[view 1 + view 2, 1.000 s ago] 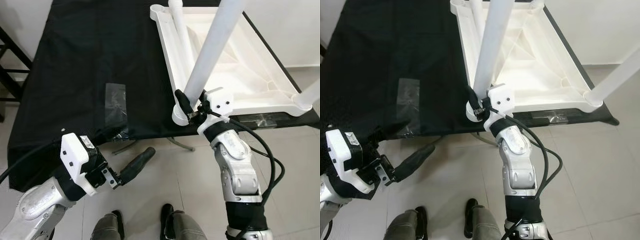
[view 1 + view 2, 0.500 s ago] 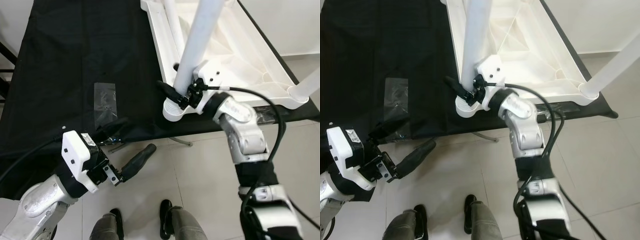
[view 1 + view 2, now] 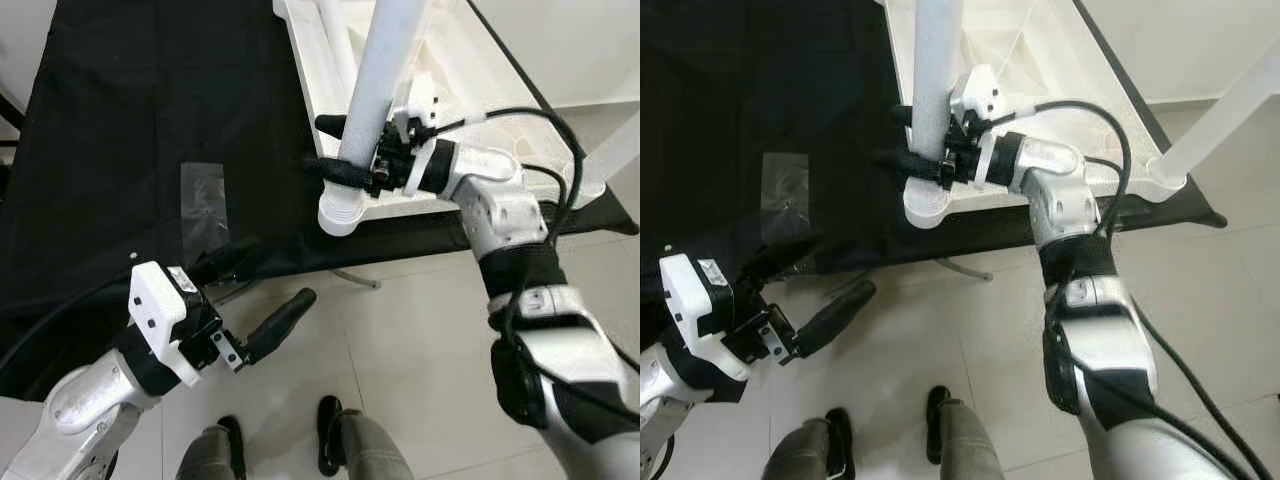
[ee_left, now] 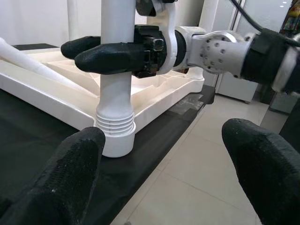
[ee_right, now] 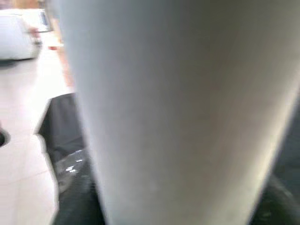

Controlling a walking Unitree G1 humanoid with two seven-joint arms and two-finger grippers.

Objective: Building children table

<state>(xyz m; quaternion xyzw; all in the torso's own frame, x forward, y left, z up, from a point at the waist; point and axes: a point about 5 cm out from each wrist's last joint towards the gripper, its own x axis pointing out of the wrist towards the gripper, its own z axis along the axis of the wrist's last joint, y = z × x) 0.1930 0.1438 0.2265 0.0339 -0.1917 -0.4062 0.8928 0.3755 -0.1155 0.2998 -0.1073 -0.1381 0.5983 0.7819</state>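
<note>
Swinging from below the white leg (image 3: 375, 95) to grip it side-on, the right pincer (image 3: 340, 150) pinches it just above its threaded socket on the upturned tabletop (image 3: 500, 120); the left pincer (image 3: 262, 300) hangs spread; over-twisting could cross-thread the leg.

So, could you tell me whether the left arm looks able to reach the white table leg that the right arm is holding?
Probably yes: the left gripper hangs open above the table edge, facing the leg, with nothing between them.
</note>
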